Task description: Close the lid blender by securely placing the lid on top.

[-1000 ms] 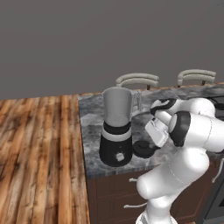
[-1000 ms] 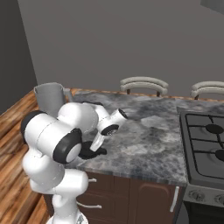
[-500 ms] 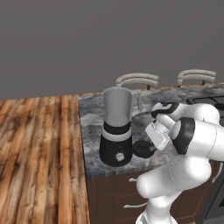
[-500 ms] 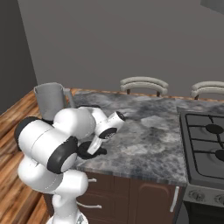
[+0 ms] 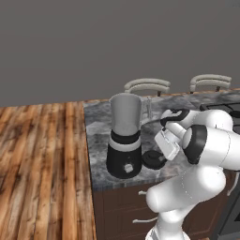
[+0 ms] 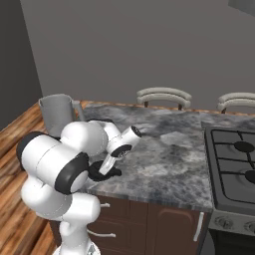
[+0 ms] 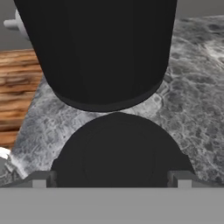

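Lid point(image 5: 153, 159), black, on bench point(image 5: 98, 129) right of blender point(image 5: 124, 140); our end effector point(image 7: 112, 177) has descended, 2 fingers spread astride it, nothing gripped; grasp next.

Over the last second the arm has folded lower and pulled in toward the base, bringing the gripper point(image 6: 103, 172) slightly lower over the lid. It has come from above the lid point(image 5: 154, 159) to right over it, beside the blender point(image 5: 124, 136). In the hand view the lid point(image 7: 120, 151) lies between the spread fingertips point(image 7: 41, 178).
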